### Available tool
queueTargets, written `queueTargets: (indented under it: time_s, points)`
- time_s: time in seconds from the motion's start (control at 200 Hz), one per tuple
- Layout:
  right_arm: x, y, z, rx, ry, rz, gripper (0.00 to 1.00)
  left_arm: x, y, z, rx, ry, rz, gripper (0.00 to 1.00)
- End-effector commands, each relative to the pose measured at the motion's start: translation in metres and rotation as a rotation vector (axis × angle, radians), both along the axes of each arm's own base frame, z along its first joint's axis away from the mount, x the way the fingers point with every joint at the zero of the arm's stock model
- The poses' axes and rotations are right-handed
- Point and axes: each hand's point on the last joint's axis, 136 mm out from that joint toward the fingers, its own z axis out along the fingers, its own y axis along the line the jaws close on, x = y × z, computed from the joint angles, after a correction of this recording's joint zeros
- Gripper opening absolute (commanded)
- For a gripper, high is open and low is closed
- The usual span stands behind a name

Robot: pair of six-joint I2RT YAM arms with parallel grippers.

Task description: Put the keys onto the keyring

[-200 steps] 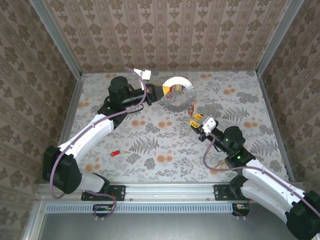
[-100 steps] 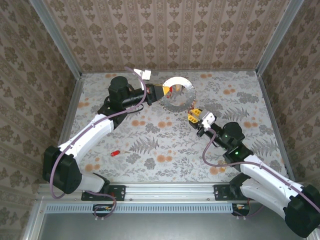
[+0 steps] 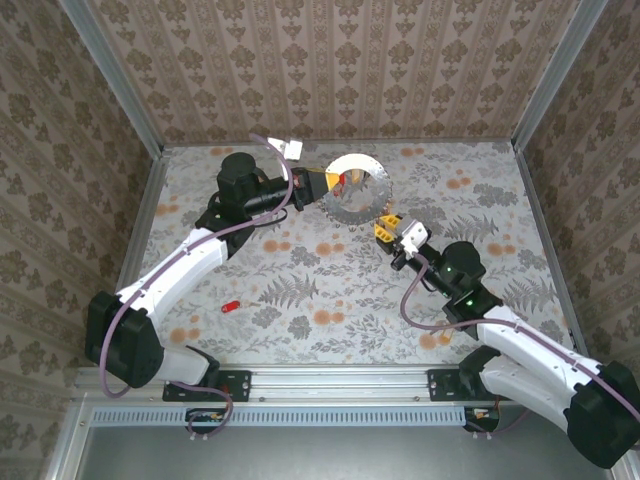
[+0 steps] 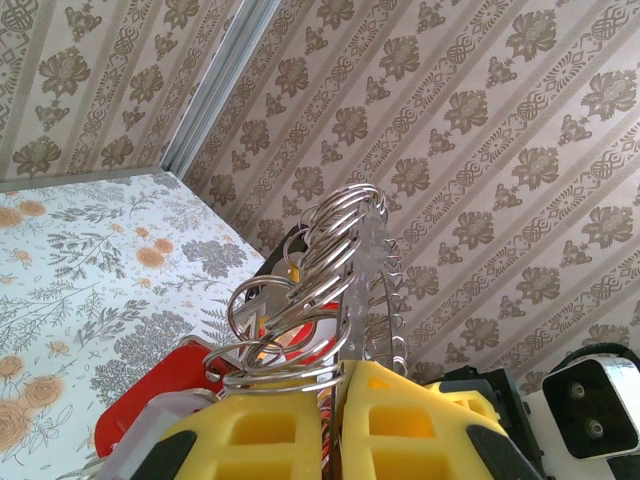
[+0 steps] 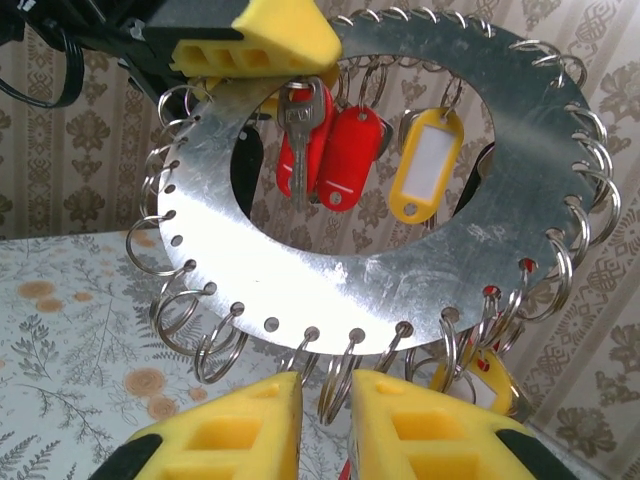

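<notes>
Keyring (image 4: pixel 365 262) base held in left end effector (image 4: pixel 335 385)

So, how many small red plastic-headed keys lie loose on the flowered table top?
1. The red key lies at the near left, far from the large grey toothed metal ring. Others may be hidden under the white arms.

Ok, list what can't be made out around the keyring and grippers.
Right wrist view: the gap of the right gripper is cut by the bottom edge; whether it holds anything is unclear.
Left wrist view: the keyring is edge-on; split rings hide what hangs on it.
Top view: the red piece on the table is too small to tell key from tag.
</notes>
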Motion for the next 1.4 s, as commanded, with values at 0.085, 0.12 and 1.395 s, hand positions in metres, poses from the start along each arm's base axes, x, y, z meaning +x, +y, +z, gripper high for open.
queueTargets:
  time_s: [0.085,0.12,1.395]
  points:
    - [0.004,-0.001,0.027,0.037,-0.070,-0.025,0.20,-0.012,0.003,0.037,-0.059,-0.104,-0.009,0.00]
    - [0.005,-0.001,0.027,0.037,-0.067,-0.025,0.20,-0.012,0.003,0.037,-0.059,-0.103,-0.010,0.00]
    - [0.018,-0.003,0.020,0.015,-0.090,-0.135,0.17,-0.010,0.003,0.037,-0.063,-0.099,0.003,0.00]
